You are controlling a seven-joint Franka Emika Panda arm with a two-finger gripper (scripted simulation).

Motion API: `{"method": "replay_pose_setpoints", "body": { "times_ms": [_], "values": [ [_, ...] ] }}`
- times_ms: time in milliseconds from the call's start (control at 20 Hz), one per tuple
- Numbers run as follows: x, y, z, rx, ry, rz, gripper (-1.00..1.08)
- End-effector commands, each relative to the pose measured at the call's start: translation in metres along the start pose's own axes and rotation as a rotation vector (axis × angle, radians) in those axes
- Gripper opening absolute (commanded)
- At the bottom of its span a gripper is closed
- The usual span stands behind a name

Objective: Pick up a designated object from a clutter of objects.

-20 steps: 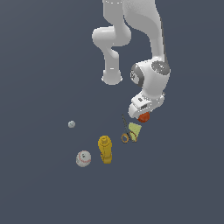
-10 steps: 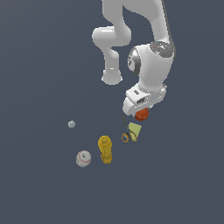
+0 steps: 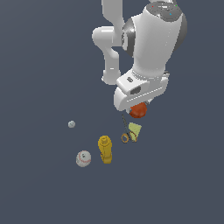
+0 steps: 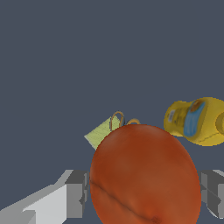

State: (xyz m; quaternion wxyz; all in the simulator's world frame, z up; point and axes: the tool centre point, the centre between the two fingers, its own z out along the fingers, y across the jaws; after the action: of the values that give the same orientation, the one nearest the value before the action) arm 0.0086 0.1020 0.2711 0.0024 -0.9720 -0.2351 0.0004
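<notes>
Hand (image 4: 144,192) clamped on the rough-skinned orange-red ball (image 3: 138,110), held above the plain dark grey bench (image 3: 39,65). Risk: round ball slipping out between flat fingers (image 4: 76,192) and dropping on the yellow-green wedge (image 3: 135,130) or tan ring (image 3: 125,138). Featureless bench, no walls visible.

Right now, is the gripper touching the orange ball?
Touching. In the wrist view the orange ball fills the space between the gripper fingers, with a finger pressed against each side. The exterior view shows the ball tucked under the hand.
</notes>
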Motion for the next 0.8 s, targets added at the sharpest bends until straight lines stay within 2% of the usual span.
{"method": "replay_pose_setpoints", "body": {
  "times_ms": [0, 750],
  "values": [
    [0.006, 0.014, -0.023, -0.001, 0.001, 0.0, -1.0],
    [0.038, 0.079, -0.119, -0.004, 0.0, 0.001, -1.0]
  ]
}}
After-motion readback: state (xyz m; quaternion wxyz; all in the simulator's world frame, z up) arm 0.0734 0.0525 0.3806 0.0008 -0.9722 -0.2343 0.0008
